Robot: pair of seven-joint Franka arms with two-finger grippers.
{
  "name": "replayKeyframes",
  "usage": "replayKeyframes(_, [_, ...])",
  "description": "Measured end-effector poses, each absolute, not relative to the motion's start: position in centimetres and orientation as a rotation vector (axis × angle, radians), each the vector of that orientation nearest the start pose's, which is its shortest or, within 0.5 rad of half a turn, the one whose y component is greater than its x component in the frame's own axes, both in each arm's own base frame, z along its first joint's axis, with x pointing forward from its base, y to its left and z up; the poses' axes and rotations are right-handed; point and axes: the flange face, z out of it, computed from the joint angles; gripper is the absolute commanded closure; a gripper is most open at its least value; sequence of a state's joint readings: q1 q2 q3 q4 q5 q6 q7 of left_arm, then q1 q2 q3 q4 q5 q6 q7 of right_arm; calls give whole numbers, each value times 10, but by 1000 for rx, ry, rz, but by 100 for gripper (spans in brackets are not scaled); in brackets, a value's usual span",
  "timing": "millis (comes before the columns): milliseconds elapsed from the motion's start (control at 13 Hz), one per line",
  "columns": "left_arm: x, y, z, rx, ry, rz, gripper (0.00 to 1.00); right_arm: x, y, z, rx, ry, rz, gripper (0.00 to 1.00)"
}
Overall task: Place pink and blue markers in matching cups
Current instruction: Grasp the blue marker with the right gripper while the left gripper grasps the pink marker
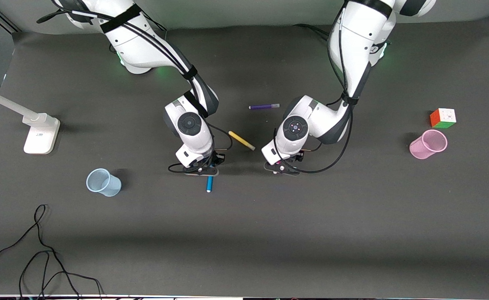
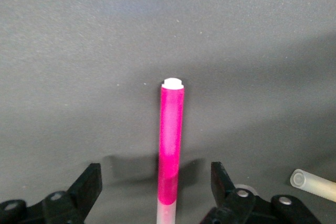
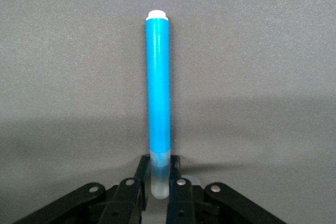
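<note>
The blue marker [image 1: 209,183] [image 3: 158,87] is in my right gripper [image 1: 208,168] [image 3: 159,165], which is shut on its pale cap, low at the table's middle. The marker's white end points toward the front camera. The pink marker [image 2: 171,140] lies on the mat between the spread fingers of my left gripper [image 1: 282,166] [image 2: 156,170], which is open and down around it. In the front view that hand hides it almost wholly. The pale blue cup [image 1: 103,182] stands toward the right arm's end. The pink cup [image 1: 428,144] stands toward the left arm's end.
A yellow marker [image 1: 241,140] lies between the two hands and a purple marker [image 1: 264,106] lies farther from the front camera. A colour cube [image 1: 443,118] sits by the pink cup. A white stand [image 1: 40,133] and loose cables [image 1: 40,258] are at the right arm's end.
</note>
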State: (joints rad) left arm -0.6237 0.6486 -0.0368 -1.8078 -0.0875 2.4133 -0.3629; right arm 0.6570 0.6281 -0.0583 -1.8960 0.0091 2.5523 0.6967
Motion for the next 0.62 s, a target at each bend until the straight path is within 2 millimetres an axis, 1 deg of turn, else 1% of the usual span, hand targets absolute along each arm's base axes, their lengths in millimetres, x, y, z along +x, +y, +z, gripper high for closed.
replayKeyframes(77, [510,-399,176,-3171,359,109,30,523,358,172,-3142,149,-68,87])
replayKeyframes(154, [508,-403,172,-3173,365,98,44,525,358,175,-3141,152,-69,88])
replayKeyframes(231, [507,-404,169,-3173,369,93,46,526,357,179,-3145,155,-61,88])
replayKeyframes(308, [508,-404,171,-3174,369,89,59,528,358,186,-3150,158,-49,88])
replayKeyframes(462, [509,-407,175,-3179,372,77,80,530,359,210,-3164,162,-14,88])
replayKeyframes(615, [510,-409,178,-3183,374,71,93,533,361,248,-3180,165,30,89])
